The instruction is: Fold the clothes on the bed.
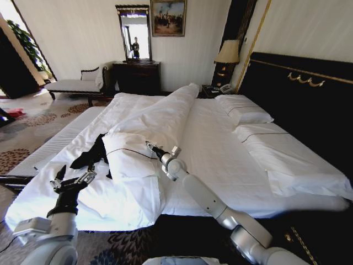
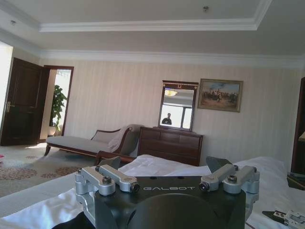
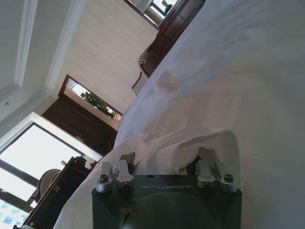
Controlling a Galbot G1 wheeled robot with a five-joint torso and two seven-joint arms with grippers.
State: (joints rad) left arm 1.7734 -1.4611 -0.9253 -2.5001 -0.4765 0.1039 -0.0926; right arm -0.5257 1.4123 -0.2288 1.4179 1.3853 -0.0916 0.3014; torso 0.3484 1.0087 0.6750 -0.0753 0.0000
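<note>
The clothes (image 1: 91, 154), a black garment, lie near the left side of the bed (image 1: 220, 149), mostly hidden under a turned-back flap of the white duvet (image 1: 160, 118). My left gripper (image 1: 74, 175) hovers open just in front of the black cloth, close to the bed's near corner; the left wrist view shows the left gripper (image 2: 166, 164) with its fingers spread over the sheet. My right gripper (image 1: 150, 146) reaches onto the duvet flap at its hem. In the right wrist view the right gripper (image 3: 167, 160) has its fingers apart, and a duvet fold (image 3: 205, 143) drapes over one finger.
Pillows (image 1: 245, 113) and a dark headboard (image 1: 298, 94) line the right side. A chaise bench (image 1: 74, 85), a dresser with mirror (image 1: 138, 77) and a bedside lamp (image 1: 227, 55) stand along the far wall. Patterned carpet (image 1: 33, 124) lies left of the bed.
</note>
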